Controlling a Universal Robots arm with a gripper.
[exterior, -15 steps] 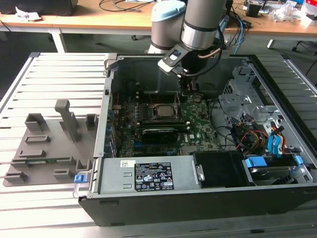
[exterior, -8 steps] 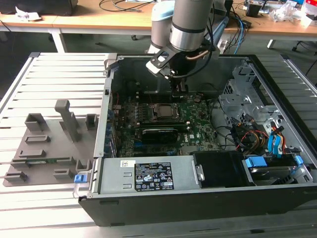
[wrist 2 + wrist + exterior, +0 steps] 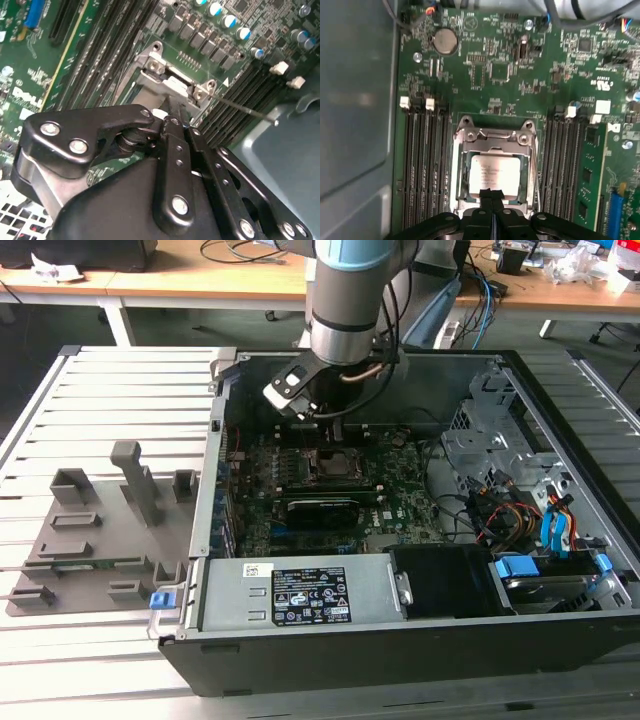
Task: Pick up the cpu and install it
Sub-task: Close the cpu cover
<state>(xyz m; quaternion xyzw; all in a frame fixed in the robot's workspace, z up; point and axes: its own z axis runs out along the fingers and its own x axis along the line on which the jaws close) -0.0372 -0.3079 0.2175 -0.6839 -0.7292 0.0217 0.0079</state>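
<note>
The cpu (image 3: 495, 175) lay flat inside the metal socket frame (image 3: 492, 136) on the green motherboard (image 3: 490, 70), between the two banks of memory slots (image 3: 422, 165), with its pale top facing up. The gripper (image 3: 491, 195) had its fingers pressed together with nothing visible between them. Their tips stood over one edge of the cpu, on the side away from the frame's hinge. Whether they touched the lid could not be told.

In the upper middle of the exterior view, the arm (image 3: 350, 300) pointed down into the open computer case (image 3: 560, 400), which sat on the slatted surface (image 3: 100, 380).

Judging by how squarely the chip sat in the frame, the step in hand looked like seating, not carrying. Done well, any contact would be light and straight down, nearer the middle of the lid than its edge, because a push at the rim could tip the chip in its socket. Sideways drag was the main thing to avoid, since it could skew the chip in the frame. The closed fingers also needed to stay off the frame's hinge and the thin lever rod (image 3: 245, 109) beside it. The chip's edges appeared parallel to the frame, which was the sign to watch.
</note>
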